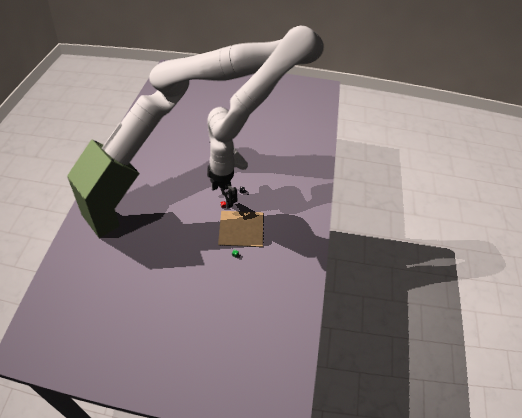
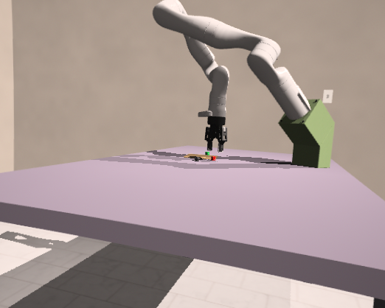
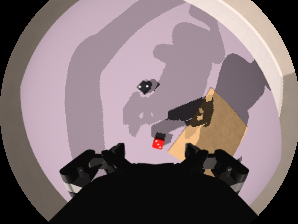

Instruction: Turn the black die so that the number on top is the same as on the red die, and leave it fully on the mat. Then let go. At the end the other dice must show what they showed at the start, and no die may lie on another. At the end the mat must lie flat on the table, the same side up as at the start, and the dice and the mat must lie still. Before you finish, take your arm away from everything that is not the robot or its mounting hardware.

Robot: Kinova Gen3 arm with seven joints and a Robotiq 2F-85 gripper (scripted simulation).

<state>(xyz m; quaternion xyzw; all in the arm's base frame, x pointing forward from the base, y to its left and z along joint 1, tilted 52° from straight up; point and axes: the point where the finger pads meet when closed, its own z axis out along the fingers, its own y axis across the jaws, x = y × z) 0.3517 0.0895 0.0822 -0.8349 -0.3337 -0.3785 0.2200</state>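
Observation:
The black die [image 1: 243, 190] lies on the purple table, off the tan mat [image 1: 241, 228], a little beyond the mat's far edge. The red die [image 1: 223, 204] lies on the table just off the mat's far left corner. My gripper [image 1: 229, 194] hangs open and empty above the table, near the red die and to the left of the black die. In the wrist view the black die [image 3: 147, 86] is ahead of the fingers, the red die [image 3: 158, 141] is close between them, and the mat [image 3: 216, 125] is to the right. The dice's top numbers are too small to read.
A green die [image 1: 236, 253] lies on the table just off the mat's near edge. The arm's green base block [image 1: 99, 186] stands at the table's left side. The arm casts dark shadows across the mat and table.

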